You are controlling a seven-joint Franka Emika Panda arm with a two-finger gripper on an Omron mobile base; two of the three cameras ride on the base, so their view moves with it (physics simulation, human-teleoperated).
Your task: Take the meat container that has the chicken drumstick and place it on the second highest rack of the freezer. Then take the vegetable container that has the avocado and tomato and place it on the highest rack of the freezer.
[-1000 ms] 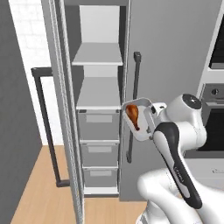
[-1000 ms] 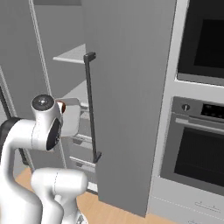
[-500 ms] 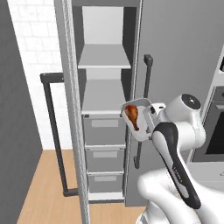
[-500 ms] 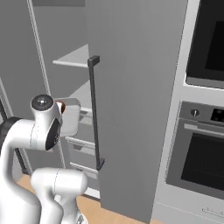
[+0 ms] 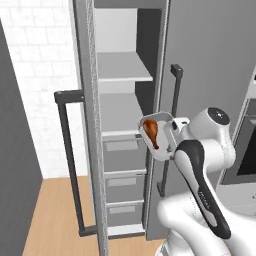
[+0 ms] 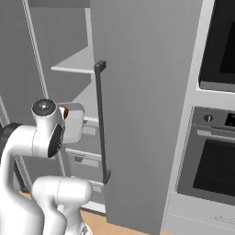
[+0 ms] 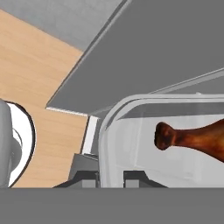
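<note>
Gripping the rim of the meat container, claw is clenched on its edge, tray tipped up on its side. Chicken drumstick lies inside, just above the claw in hand view. Freezer stands open right ahead of the claw; highest rack sits up above, w/ next shelf abt level w/ the tray.

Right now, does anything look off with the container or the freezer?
Yes: the container is tipped nearly on edge in the tool, its open side facing out, so the drumstick might slide out. The freezer stands open, shelves level.
</note>
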